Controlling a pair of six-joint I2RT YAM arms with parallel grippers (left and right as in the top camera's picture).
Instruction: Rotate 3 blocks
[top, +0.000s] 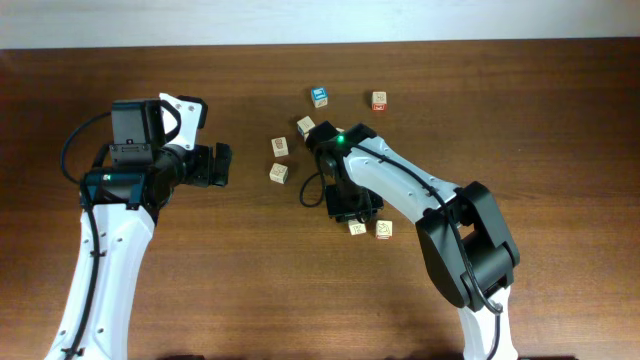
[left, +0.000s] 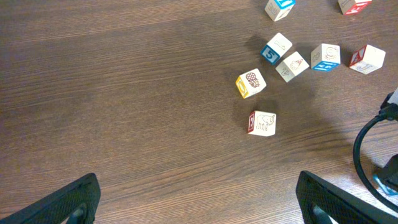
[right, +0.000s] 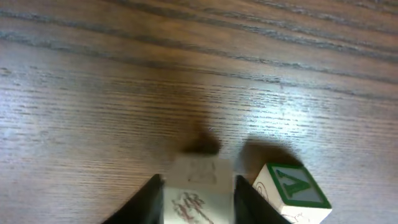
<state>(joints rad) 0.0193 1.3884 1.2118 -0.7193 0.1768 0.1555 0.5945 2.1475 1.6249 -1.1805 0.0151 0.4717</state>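
Right gripper (right: 198, 186) straddled the pale block (right: 199, 169), centred between its fingers, green-letter block (right: 291, 186) just beside at 3 o'clock; clamp state unclear; left gripper (left: 199, 193) wide open, well apart.

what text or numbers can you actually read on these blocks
"5": blue, on the side of the blue-sided block.
Green letter on the green-lettered block beside the right gripper: seen at a slant, "A" or "R", cannot tell which.
Red print on the middle block between its fingers: blurred, unreadable.
Letters on the other blocks: too small to read.
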